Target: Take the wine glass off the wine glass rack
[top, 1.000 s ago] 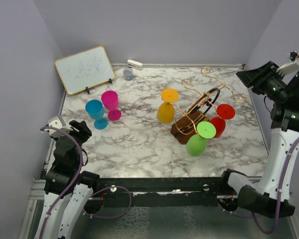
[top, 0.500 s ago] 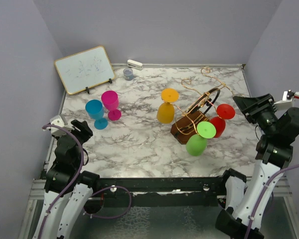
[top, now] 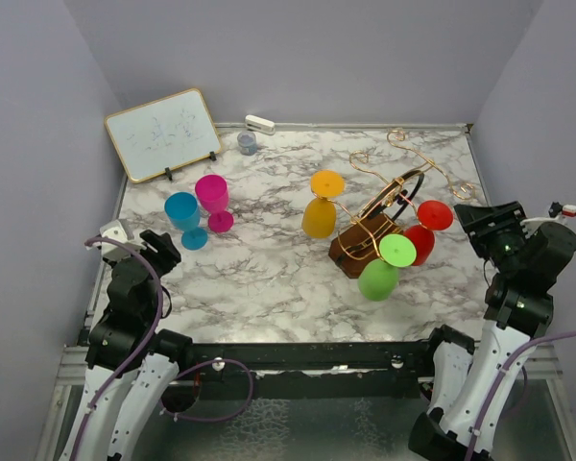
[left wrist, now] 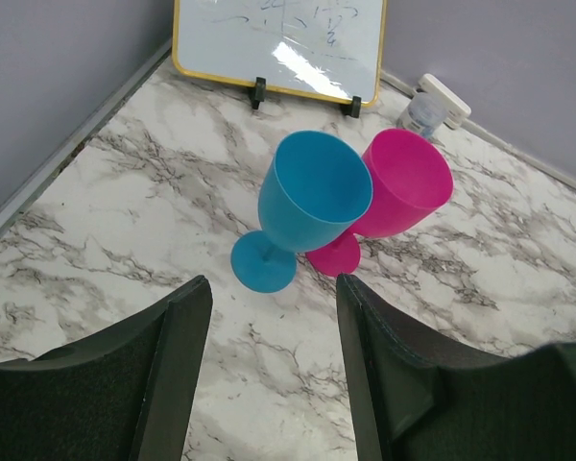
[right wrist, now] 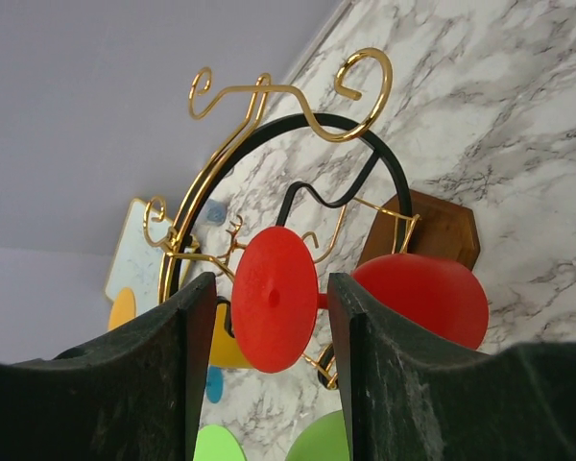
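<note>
Near red wine glass (top: 434, 215), right gripper (top: 472, 219) lowered, jaws apart

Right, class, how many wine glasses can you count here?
5: blue glass and pink glass standing left; yellow glass, red glass, green glass at the wire rack. None seems hidden.

Bright, even light from above — shadows on the marble table (top: 269, 279) are faint and soft. Ahead of the left gripper (left wrist: 274, 370), white glare streaks the whiteboard (left wrist: 278, 38). Fingers of the right gripper (right wrist: 269, 375) loom dark, slightly blurred — beyond them, all is sharp.
</note>
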`<action>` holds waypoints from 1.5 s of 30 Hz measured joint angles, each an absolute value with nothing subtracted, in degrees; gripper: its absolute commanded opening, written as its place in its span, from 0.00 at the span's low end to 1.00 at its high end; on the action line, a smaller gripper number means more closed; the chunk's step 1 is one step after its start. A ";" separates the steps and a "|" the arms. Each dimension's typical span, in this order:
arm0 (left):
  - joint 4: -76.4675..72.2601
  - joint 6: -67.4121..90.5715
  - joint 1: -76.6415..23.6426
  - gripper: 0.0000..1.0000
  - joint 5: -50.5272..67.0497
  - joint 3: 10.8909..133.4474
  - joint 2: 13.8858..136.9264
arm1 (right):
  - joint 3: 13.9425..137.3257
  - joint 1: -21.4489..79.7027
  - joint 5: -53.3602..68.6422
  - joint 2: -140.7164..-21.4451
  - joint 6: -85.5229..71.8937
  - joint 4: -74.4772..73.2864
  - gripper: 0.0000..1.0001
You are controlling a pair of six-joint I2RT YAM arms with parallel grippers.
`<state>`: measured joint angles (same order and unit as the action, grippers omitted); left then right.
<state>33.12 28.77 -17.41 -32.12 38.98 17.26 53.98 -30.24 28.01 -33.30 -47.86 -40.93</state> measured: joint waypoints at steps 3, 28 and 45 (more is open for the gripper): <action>33.12 28.77 -17.72 0.57 -32.08 39.00 17.47 | 53.32 -30.24 27.68 -33.15 -47.72 -41.06 0.50; 33.15 28.75 -18.09 0.57 -31.68 39.00 17.96 | 40.86 -30.24 35.22 -27.46 -55.20 -33.32 0.22; 33.12 28.75 -18.09 0.57 -31.31 39.00 18.72 | 41.12 -30.44 34.11 -25.47 -60.29 -33.12 0.01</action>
